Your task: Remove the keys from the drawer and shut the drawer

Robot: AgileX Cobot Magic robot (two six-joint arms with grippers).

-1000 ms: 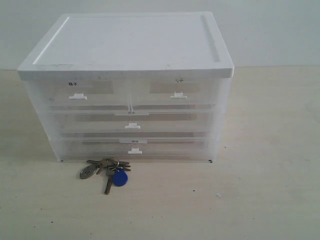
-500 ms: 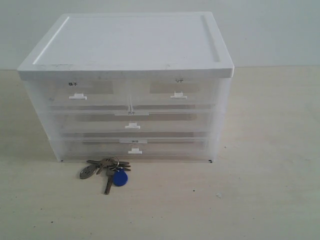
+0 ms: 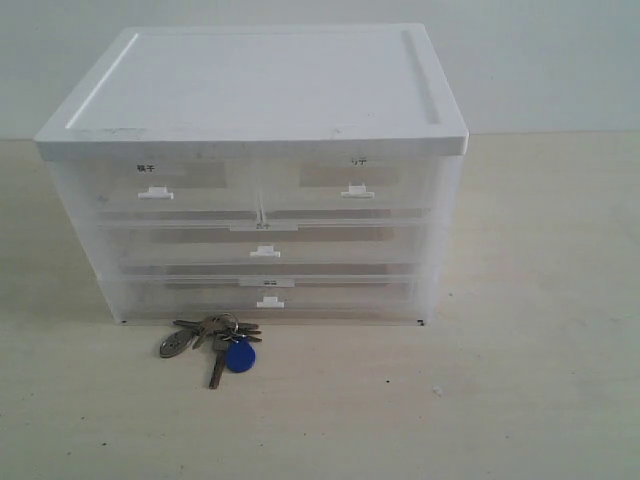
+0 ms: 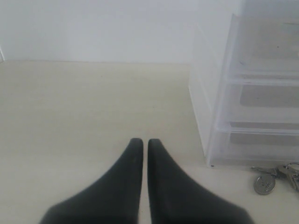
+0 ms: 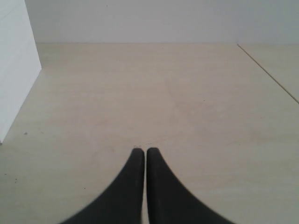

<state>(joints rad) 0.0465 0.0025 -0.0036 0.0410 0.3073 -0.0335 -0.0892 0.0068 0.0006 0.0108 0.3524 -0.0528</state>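
Black and pressed together, my left gripper holds nothing and hovers over bare table, off the cabinet's left side. The keys show just past its front corner. My right gripper is likewise pinched shut and empty, over the table off the cabinet's right side.

The keys lie on the table, just in front of the cabinet's bottom front edge, left of its middle, apart from both grippers. The drawer, top right, looks pushed home, its front level with the one beside it.

I judge the job all but done, so the step is to finish cleanly. I keep both arms clear of the keys and check that the drawer's front sits flush. If it stood proud, I'd press squarely beside its tab with closed tips, gently, so the light cabinet doesn't slide.

Count: two grippers, one bunch of keys with one blue tag, one cabinet, four drawers: two half-width on top, two full-width below.
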